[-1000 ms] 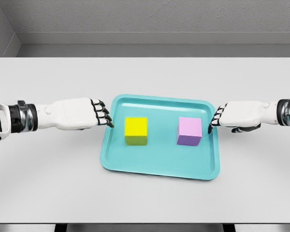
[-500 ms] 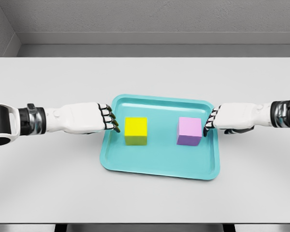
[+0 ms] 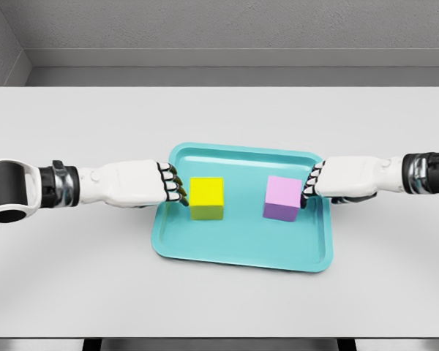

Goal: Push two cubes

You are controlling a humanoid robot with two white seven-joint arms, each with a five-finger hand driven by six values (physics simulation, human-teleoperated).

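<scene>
A teal tray (image 3: 241,252) lies on the pale grey counter (image 3: 219,121), a little toward five o'clock from the counter's middle. On the tray stand two cubes, well apart from each other: a yellow cube (image 3: 206,197) in the nine o'clock half and a pink cube (image 3: 283,198) in the three o'clock half, its shaded near face a deeper purple.

The left hand (image 3: 143,184) reaches in from nine o'clock, just above the counter, across the tray's rim. Its fingers (image 3: 173,188) are curled close together, narrow, holding nothing, with the dark fingertips against the yellow cube's nine o'clock face.

The right hand (image 3: 344,178) comes in from three o'clock, likewise low over the tray's rim. Its fingers (image 3: 312,184) are bent and bunched, gripping nothing, and the tips meet the pink cube's three o'clock face.

Both cubes sit flat on the tray floor, upright, clear of the rim on every side.
</scene>
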